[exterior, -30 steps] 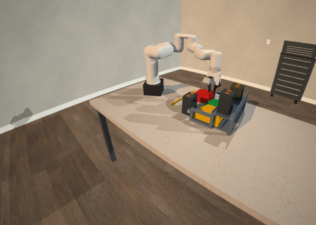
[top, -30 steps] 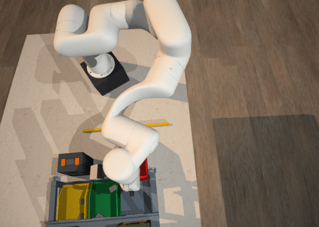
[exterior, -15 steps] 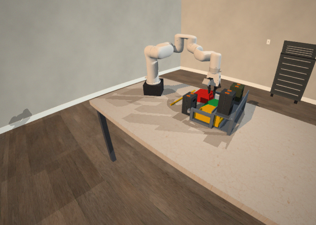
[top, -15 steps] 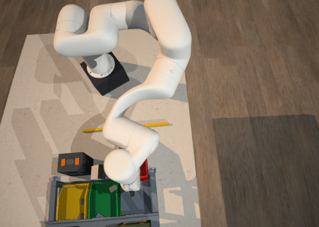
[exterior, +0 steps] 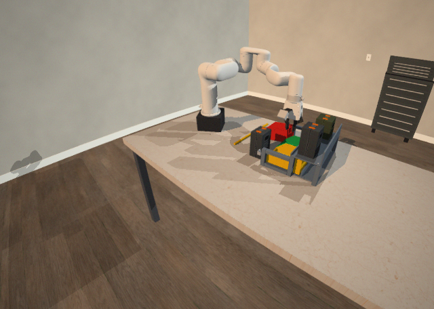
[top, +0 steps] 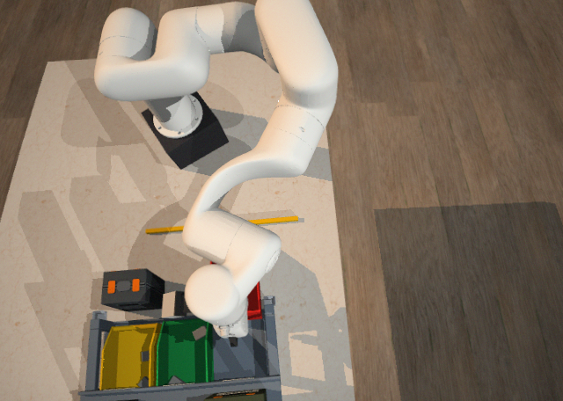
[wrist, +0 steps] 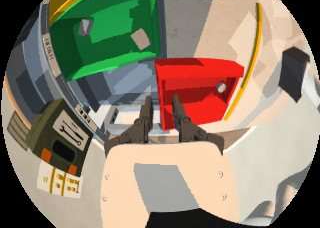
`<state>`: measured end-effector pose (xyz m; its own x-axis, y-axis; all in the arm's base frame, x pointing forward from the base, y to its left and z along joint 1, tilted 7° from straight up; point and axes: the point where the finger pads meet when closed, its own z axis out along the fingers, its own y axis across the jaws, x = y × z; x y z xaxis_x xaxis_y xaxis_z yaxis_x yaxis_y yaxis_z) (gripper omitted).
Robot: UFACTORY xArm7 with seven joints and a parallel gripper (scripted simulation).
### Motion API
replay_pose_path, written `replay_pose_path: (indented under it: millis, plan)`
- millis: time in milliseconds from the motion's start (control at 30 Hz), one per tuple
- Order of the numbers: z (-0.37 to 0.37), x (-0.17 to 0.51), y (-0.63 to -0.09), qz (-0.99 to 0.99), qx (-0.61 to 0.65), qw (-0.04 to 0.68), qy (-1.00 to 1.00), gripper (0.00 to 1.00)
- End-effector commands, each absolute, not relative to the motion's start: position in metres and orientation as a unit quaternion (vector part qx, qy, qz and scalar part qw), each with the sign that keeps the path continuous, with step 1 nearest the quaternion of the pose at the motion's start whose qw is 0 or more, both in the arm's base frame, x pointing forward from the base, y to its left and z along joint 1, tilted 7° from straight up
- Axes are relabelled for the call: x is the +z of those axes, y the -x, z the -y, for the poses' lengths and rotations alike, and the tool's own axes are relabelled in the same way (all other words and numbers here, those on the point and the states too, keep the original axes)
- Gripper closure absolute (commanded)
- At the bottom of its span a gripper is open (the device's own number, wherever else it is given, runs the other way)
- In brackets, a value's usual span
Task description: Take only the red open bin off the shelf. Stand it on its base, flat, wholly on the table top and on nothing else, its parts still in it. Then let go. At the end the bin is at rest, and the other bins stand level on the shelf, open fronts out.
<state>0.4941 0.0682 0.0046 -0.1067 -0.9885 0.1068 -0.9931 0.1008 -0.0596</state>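
Note:
The red bin (top: pixel 256 301) (exterior: pixel 278 131) (wrist: pixel 195 93) is out in front of the shelf's empty right bay, with a grey round part (wrist: pixel 221 87) in it. Whether its rear end touches the shelf front is hard to tell. My gripper (exterior: pixel 291 127) (wrist: pixel 162 102) is partly open and points down at the bin's rear wall. In the wrist view its fingers show either side of that wall, holding nothing. The yellow bin (top: pixel 129 355) (exterior: pixel 277 160) and green bin (top: pixel 184 355) (wrist: pixel 110 38) sit side by side in the shelf (top: pixel 273 342) (exterior: pixel 317 174), with parts inside.
A black case (top: pixel 122 289) (exterior: pixel 257 144) and a pale box (top: pixel 161 303) stand before the shelf's left side. A yellow strip (top: pixel 277 220) (exterior: pixel 241 138) (wrist: pixel 259 38) lies farther out toward the arm's base. Another black case (exterior: pixel 308 141) and an olive case (exterior: pixel 325 123) (wrist: pixel 60 138) stand on the shelf's upper level.

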Motion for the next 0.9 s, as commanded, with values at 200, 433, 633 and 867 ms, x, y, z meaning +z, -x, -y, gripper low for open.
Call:
replay_pose_path:
  millis: [200,433,633,867]
  plan:
    - [-0.0684,0.0045,-0.4954,0.741,0.059,0.018,-0.668,0.67]
    - [-0.0682,0.0023,-0.4954,0.741,0.059,0.018,-0.668,0.67]
    - [-0.0682,0.0023,-0.4954,0.741,0.059,0.018,-0.668,0.67]
    - [-0.0682,0.0024,-0.4954,0.741,0.059,0.018,-0.668,1.00]
